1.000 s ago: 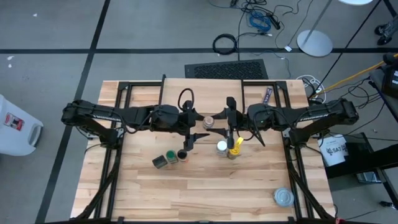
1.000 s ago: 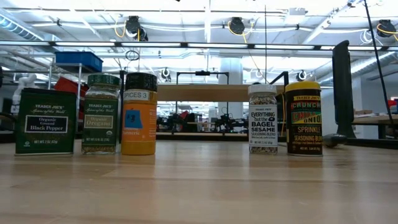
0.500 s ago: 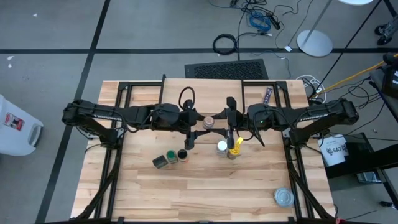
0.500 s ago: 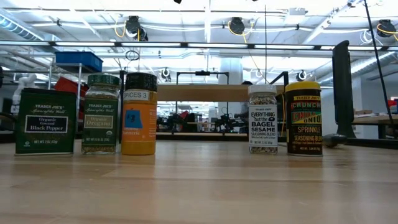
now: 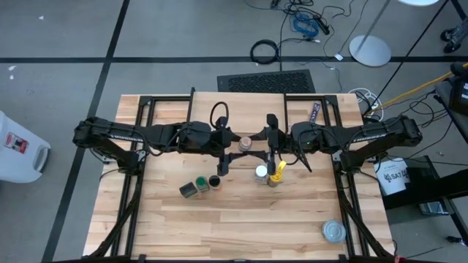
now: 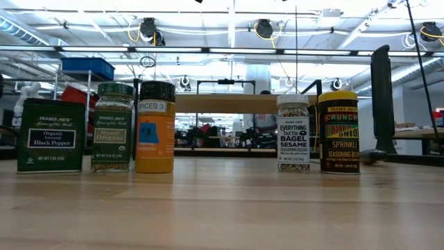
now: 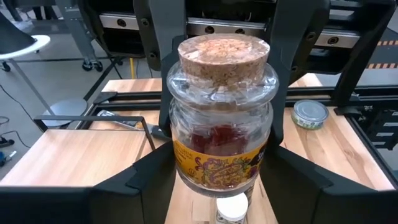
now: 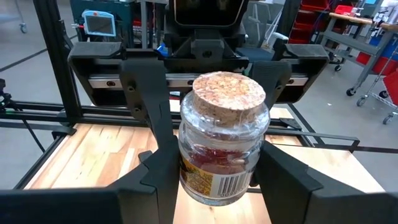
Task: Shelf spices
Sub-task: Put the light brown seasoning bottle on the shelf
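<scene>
Comparing with a second ago, the one clear change is at the left gripper (image 7: 219, 186): its fingers stood wider then, and now they have narrowed until they appear to press both sides of the cork-stoppered jar (image 7: 221, 118). The right gripper (image 8: 214, 183) has not moved; its jaws are closed on the same jar from the opposite side. So the small clear jar hangs in the air between the two arms, over the middle of the table (image 5: 241, 219), upright, and just far of the other spices. On the table nothing has shifted: the black pepper tin (image 6: 50, 135), the oregano jar (image 6: 114, 127) and the orange jar (image 6: 155, 127) stand in a row on the left, and the bagel sesame jar (image 6: 293, 132) and the yellow-lidded onion jar (image 6: 338, 132) on the right. The shelf (image 6: 229, 104) stands behind them, and its plank seems bare. I judge this is a handover of the jar from the right arm to the left, so the shelving itself is hardly begun.
</scene>
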